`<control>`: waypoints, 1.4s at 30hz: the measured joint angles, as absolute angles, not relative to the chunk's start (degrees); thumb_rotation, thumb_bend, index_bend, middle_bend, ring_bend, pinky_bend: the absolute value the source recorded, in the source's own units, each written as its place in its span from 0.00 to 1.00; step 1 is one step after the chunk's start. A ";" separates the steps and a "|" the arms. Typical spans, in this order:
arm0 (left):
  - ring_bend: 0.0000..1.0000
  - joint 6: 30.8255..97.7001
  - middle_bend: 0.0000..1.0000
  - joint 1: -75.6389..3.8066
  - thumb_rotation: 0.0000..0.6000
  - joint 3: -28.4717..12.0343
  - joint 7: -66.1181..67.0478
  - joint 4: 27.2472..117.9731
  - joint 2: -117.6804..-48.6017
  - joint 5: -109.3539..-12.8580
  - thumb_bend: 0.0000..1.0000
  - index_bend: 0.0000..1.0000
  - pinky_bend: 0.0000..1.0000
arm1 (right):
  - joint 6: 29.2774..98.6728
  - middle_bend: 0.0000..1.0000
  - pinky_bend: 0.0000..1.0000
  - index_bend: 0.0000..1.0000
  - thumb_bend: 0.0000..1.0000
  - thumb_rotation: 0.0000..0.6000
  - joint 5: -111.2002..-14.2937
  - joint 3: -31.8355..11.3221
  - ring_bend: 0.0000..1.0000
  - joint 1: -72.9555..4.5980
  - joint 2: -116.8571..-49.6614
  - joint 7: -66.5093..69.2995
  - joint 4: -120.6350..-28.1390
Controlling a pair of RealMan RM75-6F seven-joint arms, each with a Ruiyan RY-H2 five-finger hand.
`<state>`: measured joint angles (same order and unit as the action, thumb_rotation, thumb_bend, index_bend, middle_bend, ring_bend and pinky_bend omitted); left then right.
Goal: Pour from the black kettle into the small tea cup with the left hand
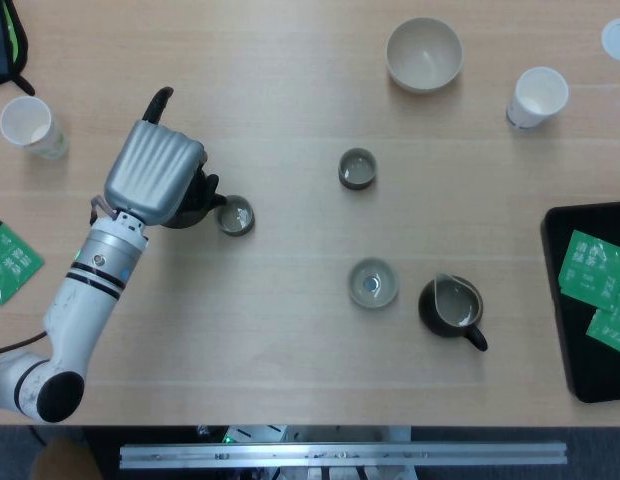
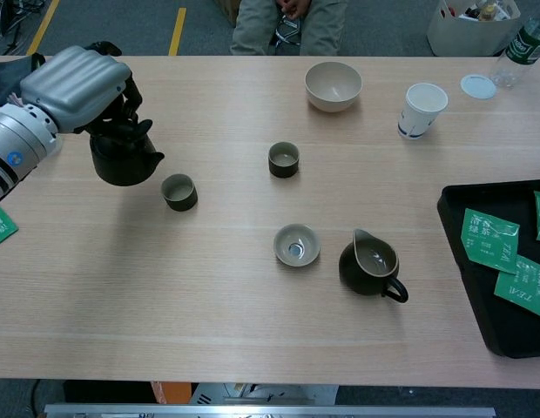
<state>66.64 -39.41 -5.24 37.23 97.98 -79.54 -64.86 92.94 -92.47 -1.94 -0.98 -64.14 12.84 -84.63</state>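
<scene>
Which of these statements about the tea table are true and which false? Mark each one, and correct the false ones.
1. The left hand holds the black kettle. True.
2. The kettle's spout points toward the small tea cup. True.
3. The pale bowl lies upside down. False: it stands upright, open side up.
4. Green packets lie in the black tray. True.
5. The dark pitcher stands inside the tray. False: it stands on the table, beside a shallow cup.

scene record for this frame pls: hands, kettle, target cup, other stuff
left hand: holds kettle
right hand: not in view
kettle: lifted, upright, spout toward cup, just left of it
cup: on table, upright
pour: not yet started
other: second cup, bowl, pitcher, paper cup, tray with tea packets
</scene>
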 measured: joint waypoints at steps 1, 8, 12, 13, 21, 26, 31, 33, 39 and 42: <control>0.83 66.62 1.00 -39.42 0.72 -5.19 37.35 97.76 -79.82 -64.88 0.40 0.86 0.11 | 92.94 0.33 0.24 0.33 0.15 1.00 -92.48 -1.93 0.22 -0.98 -64.16 12.86 -84.58; 0.83 67.23 1.00 -39.31 0.78 -4.63 38.84 95.08 -82.08 -66.45 0.40 0.86 0.11 | 92.56 0.33 0.24 0.33 0.15 1.00 -92.35 -1.93 0.22 -1.07 -64.41 13.16 -84.13; 0.83 67.73 1.00 -39.17 0.82 -4.38 39.69 93.86 -82.72 -67.35 0.40 0.86 0.11 | 92.43 0.33 0.24 0.33 0.15 1.00 -92.37 -1.93 0.22 -1.15 -64.48 13.21 -83.99; 0.83 67.84 1.00 -39.09 0.82 -4.32 39.82 93.44 -83.01 -67.53 0.40 0.86 0.11 | 92.38 0.33 0.24 0.33 0.15 1.00 -92.38 -1.91 0.22 -1.15 -64.49 13.22 -83.96; 0.83 67.75 1.00 -38.65 0.84 -4.21 40.73 91.23 -84.82 -67.64 0.40 0.86 0.11 | 92.25 0.33 0.24 0.33 0.15 1.00 -92.18 -1.95 0.22 -1.14 -64.54 13.51 -83.61; 0.83 67.93 1.00 -38.53 0.86 -4.30 41.44 90.53 -85.73 -68.14 0.40 0.86 0.11 | 92.24 0.33 0.24 0.33 0.15 1.00 -92.14 -2.02 0.22 -1.17 -64.60 13.70 -83.48; 0.83 68.20 1.00 -38.25 0.88 -4.24 42.11 90.15 -86.45 -68.44 0.40 0.86 0.11 | 92.17 0.33 0.24 0.33 0.15 1.00 -92.07 -1.97 0.22 -1.12 -64.66 13.93 -83.28; 0.83 68.32 1.00 -38.14 0.88 -4.26 42.41 90.09 -86.61 -68.47 0.40 0.86 0.11 | 92.33 0.33 0.24 0.33 0.15 1.00 -92.06 -1.98 0.22 -1.05 -64.65 14.00 -83.22; 0.83 68.89 1.00 -37.73 0.90 -4.30 43.37 90.10 -87.25 -68.67 0.40 0.86 0.11 | 92.56 0.33 0.24 0.33 0.15 1.00 -92.12 -1.90 0.22 -0.85 -64.68 14.29 -83.00; 0.83 69.28 1.00 -37.56 0.90 -4.23 44.24 89.91 -87.70 -68.97 0.40 0.86 0.11 | 92.69 0.33 0.24 0.33 0.15 1.00 -92.08 -1.88 0.22 -0.72 -64.71 14.49 -82.77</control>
